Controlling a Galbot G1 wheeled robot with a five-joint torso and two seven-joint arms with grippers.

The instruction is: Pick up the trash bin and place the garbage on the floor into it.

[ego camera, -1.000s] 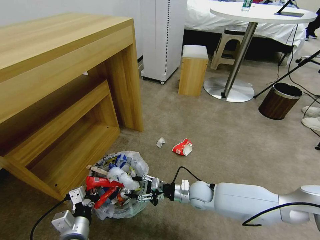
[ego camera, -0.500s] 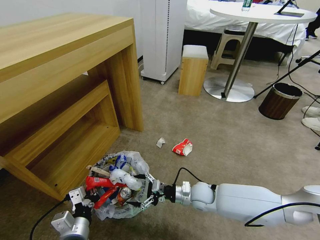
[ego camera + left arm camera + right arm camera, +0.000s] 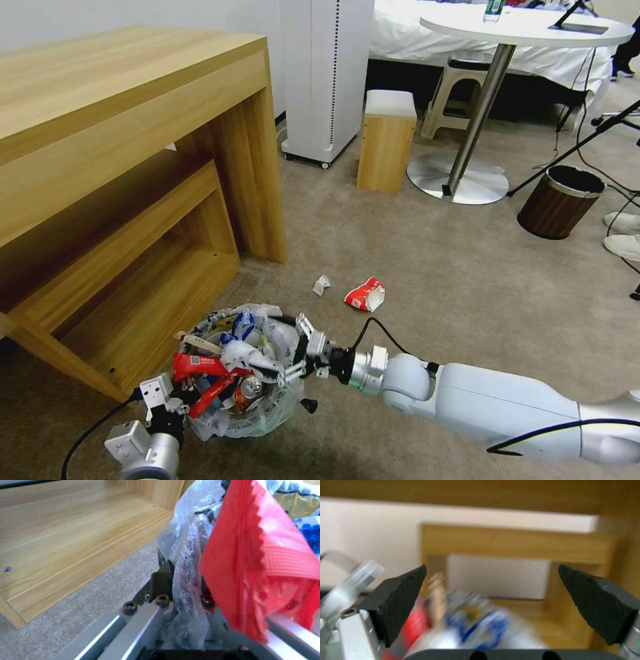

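The trash bin sits upright on the beige floor, mouth facing up, just beside the lower shelf of the wooden desk, which crowds it on the robot's left. It is packed above the rim with garbage: red wrappers, a blue-white carton and a crushed can are distinguishable, while the bin's base is hidden under the crinkled liner. The left gripper is clamped on the near-left rim; in the left wrist view its fingers pinch the translucent liner, with a red wrapper draped over the far side and covering the other finger. The right gripper is above the bin's right rim with its fingers spread wide and nothing between them; the right wrist view shows both black pads well apart, the contents below them blurred. On the open floor beyond the bin lie a crumpled paper and a red-and-white wrapper, near each other and apart from the bin. Farther off stand a white cabinet, a small wooden stool, a round pedestal table and a brown wood-grain bin. White slippers are cut off at the right edge.
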